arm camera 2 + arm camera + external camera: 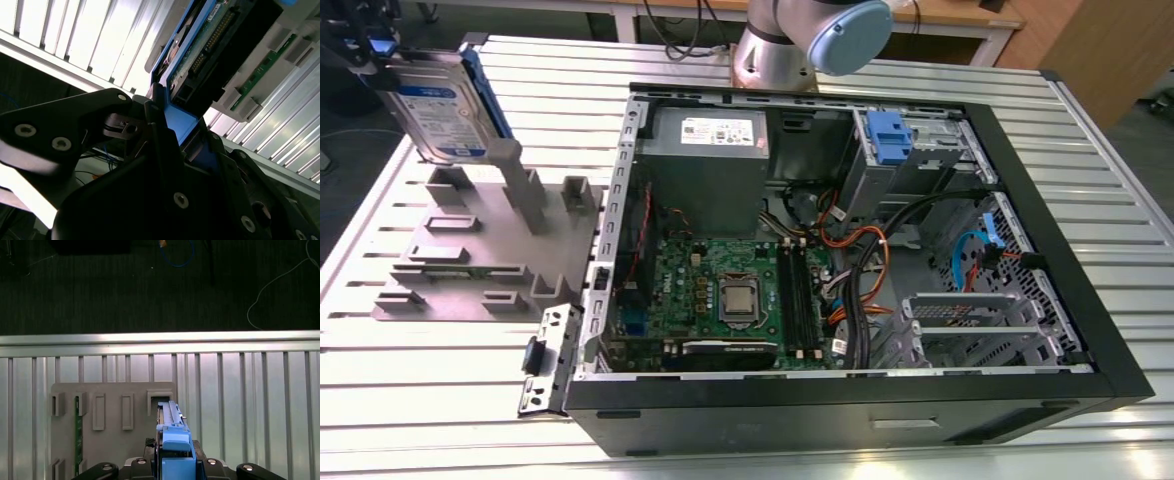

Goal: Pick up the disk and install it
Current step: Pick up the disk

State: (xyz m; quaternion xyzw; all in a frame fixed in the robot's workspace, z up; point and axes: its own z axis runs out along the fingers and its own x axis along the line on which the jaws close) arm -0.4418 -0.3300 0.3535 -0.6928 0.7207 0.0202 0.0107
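Clamped shut on the blue end handle, my gripper (172, 127) holds the disk (443, 110) upright at the exterior view's far left, just above the grey slotted rack (467, 250) and, I judge, clear of its slot. Pick-up looks done; install not begun. Rightward lies the open computer case (1107, 330), its drive cage (907, 150) at the near right corner. Reaching it calls for a steady carry and a squared-up carrier.

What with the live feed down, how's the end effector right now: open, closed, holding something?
End effector: closed on the disk, gripping its blue carrier by the end.
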